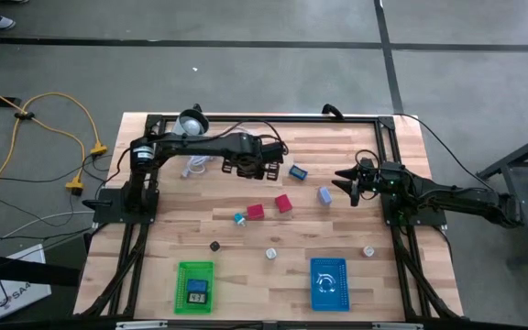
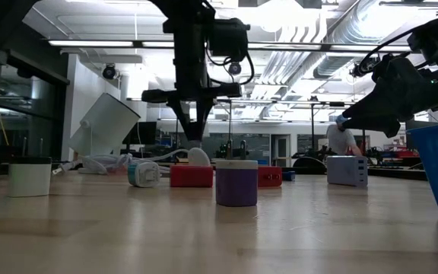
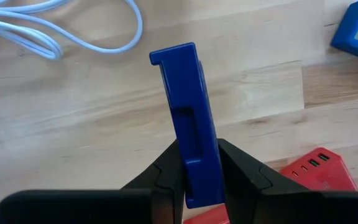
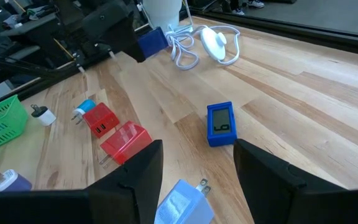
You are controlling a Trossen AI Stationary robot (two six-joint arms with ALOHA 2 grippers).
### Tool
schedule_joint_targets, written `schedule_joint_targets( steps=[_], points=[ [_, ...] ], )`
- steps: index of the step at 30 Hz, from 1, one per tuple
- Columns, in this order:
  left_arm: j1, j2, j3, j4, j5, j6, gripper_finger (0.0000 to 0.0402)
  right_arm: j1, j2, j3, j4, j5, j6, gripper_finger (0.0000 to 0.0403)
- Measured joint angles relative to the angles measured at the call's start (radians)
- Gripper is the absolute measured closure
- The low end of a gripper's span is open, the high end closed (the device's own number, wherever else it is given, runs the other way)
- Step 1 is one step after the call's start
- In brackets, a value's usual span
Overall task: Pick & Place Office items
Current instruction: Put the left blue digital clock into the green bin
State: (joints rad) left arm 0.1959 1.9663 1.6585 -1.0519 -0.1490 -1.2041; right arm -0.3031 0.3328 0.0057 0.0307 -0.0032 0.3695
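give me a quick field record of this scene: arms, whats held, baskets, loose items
left gripper: shut on a blue flat piece, lifted above the table
right gripper: open, empty, hovering over a pale blue plug
green basket: near edge, holds two items
blue basket: near edge, empty
loose items: two red blocks, blue clock-like block, white cable

No brand, label or sign can be read in full. The blue display device [image 4: 221, 124], centre of the right wrist view, shows a dark mark, illegible.

Grey concrete floor [image 1: 246, 64], ceiling strip lights [image 2: 105, 43], exposed ducts [image 2: 348, 30].
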Motion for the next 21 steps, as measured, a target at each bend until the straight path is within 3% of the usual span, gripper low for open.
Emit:
schedule_joint_targets(
  steps=[21],
  points=[
    [-0.123,-0.025,0.002,-0.008,-0.003,-0.029,0.0329,0.000,0.000,0.000,0.000,0.000,0.000,0.0219]
  ],
)
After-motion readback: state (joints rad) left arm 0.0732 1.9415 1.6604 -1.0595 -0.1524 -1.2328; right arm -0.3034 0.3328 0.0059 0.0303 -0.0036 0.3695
